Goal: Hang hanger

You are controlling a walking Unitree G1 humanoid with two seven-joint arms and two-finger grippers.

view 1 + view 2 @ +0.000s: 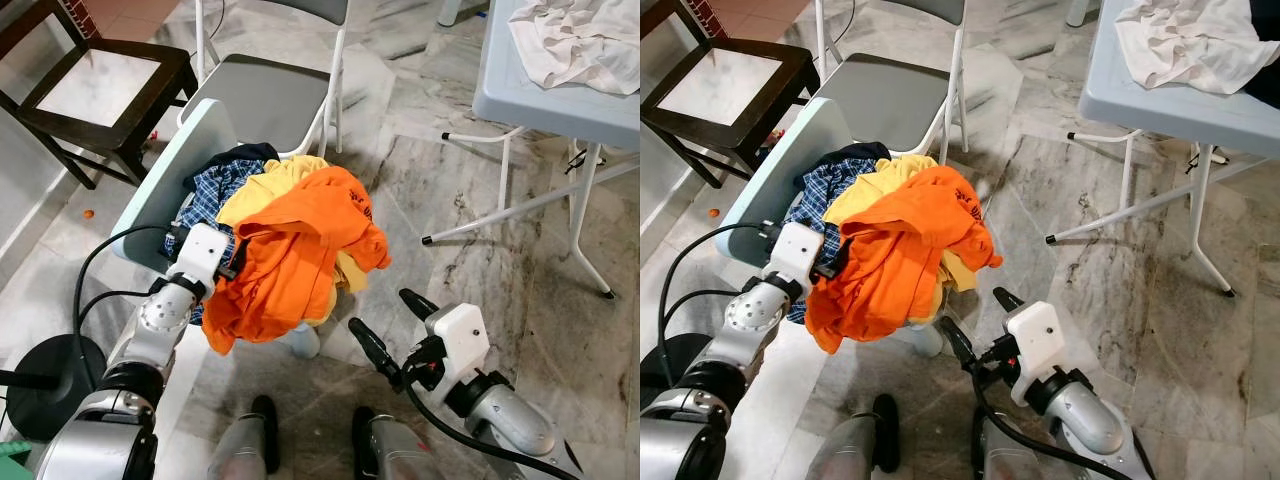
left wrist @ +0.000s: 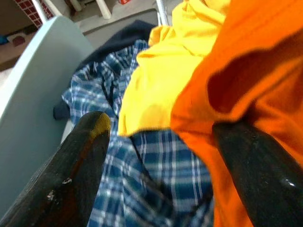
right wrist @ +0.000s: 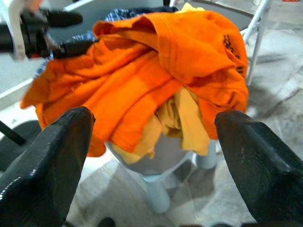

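Two spread-fingered grippers are closing on the clothes pile (image 1: 290,240), the left gripper (image 2: 156,156) nosing into its side and the right gripper (image 1: 392,325) waiting just below, yet no hanger is visible, so a blind pinch is likely dragging cloth off.

Clothes pile (image 1: 290,240) sits on the stool (image 1: 175,170); folding chair (image 1: 270,95) behind it, table (image 1: 560,95) off right.
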